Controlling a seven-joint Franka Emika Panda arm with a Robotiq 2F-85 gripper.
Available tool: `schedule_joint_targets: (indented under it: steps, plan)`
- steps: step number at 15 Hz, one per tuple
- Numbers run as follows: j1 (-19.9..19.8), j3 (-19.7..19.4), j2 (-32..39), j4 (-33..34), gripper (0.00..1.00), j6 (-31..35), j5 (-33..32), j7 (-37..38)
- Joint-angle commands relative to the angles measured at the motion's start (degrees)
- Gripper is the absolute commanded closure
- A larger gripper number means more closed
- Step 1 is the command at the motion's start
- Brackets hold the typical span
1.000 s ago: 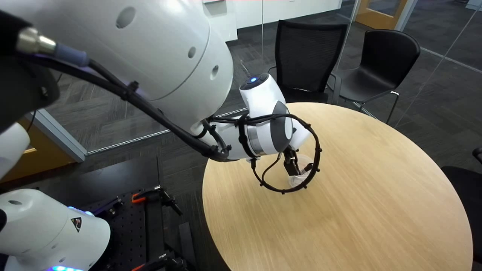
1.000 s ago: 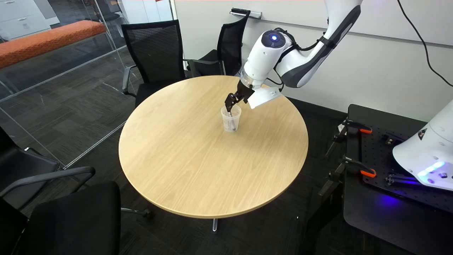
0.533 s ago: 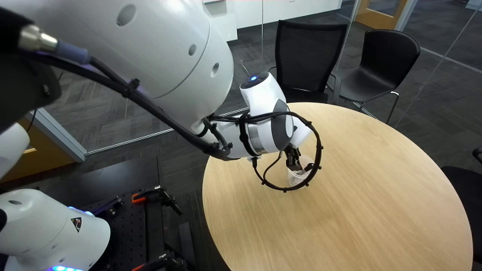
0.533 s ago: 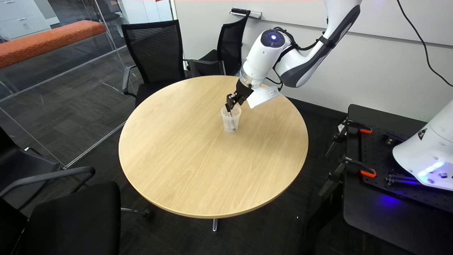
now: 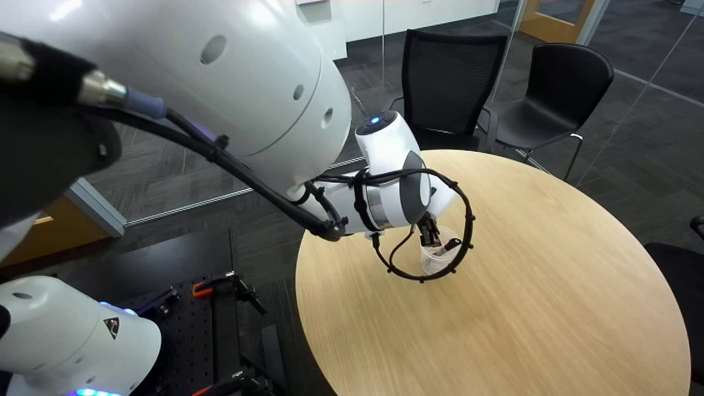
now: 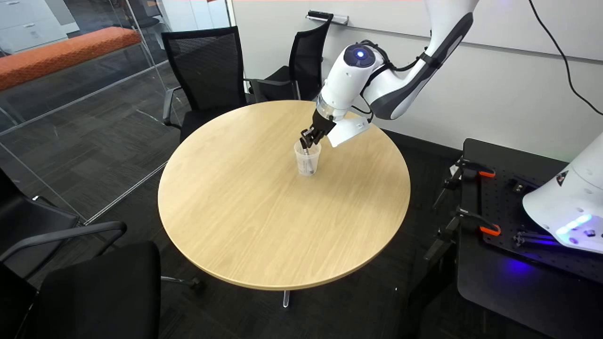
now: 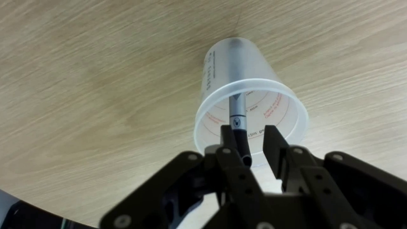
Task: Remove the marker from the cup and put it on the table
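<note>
The cup (image 7: pixel 219 68), translucent white, stands upright on the light-wood table (image 6: pixel 264 221), and both exterior views show it. Leaning inside it is the marker (image 7: pixel 237 111), with a silver barrel and a black upper end that rises past the rim. My gripper (image 7: pixel 249 133) is over the cup's mouth, its jaws partly apart around the marker's black end. In the wrist view the marker lies against or very near the left finger (image 7: pixel 227 136); a clear gap separates it from the right finger (image 7: pixel 273 143). The marker's lower part shows dimly through the cup wall.
A black cable loop (image 5: pixel 467 220) hangs from the wrist in front of the cup. Black chairs (image 6: pixel 207 70) surround the round table. The robot's base stands on a black mounting table (image 6: pixel 499 282) with clamps (image 6: pixel 490 230) on its edge.
The gripper's fingers have come closer together over the cup. The arm has shifted slightly, its wrist a little left in an exterior view. Cup and marker look unmoved.
</note>
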Motion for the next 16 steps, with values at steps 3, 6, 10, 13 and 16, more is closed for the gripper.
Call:
schedule_joint_targets:
  steps: [3,6,10,13,16]
  plan:
    - [0.47,0.12,4.14,3.51,0.62,-2.07,1.16,-4.18]
    - [0.49,0.15,5.3,4.57,0.63,-2.2,1.14,-5.05]
    - [0.85,-0.15,6.39,6.41,0.62,-2.26,0.59,-5.48]
    - [0.97,-0.24,7.24,7.82,0.56,-2.76,0.67,-5.91]
    - [1.09,-0.33,8.26,9.23,0.54,-3.53,0.64,-6.68]
